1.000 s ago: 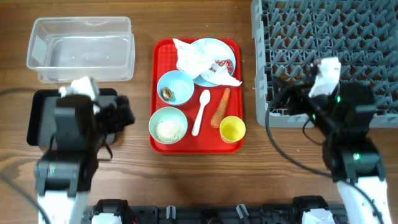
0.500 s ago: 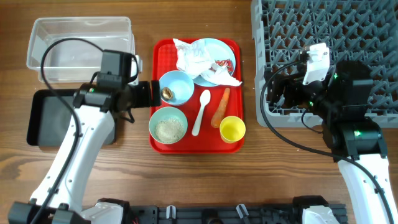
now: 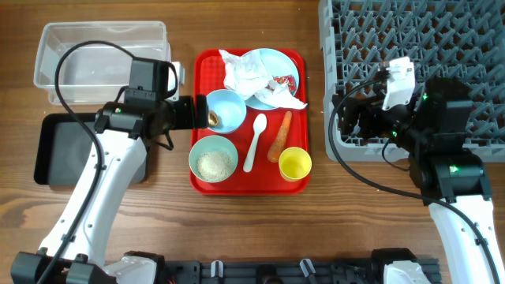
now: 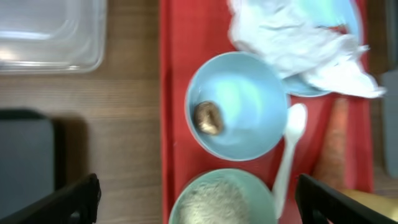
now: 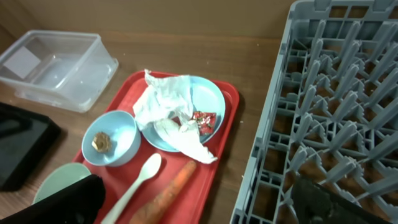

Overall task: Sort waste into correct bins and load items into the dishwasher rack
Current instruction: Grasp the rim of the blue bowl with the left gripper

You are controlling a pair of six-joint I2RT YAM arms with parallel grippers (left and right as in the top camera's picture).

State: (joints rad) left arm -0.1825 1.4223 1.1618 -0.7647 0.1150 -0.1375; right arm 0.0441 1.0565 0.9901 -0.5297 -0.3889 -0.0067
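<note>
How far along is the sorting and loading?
Nothing looks done: the tub, black tray and rack show nothing in them. In hand: the open left gripper hovers at the blue bowl holding the nut; the open right gripper holds nothing. Left: napkin, wrapper, carrot, rice and nut to bin; plate, blue bowl, green bowl, cup and spoon to rack. All sit on the red tray.

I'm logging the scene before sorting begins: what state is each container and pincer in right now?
clear tub: empty
black tray: visible part empty
dishwasher rack: nothing loaded where shown
light-blue bowl: holds brown lump
pale-green bowl: holds rice
plate: under napkin and wrapper
yellow cup: upright, looks empty
left pincer: open
right pincer: open
</note>
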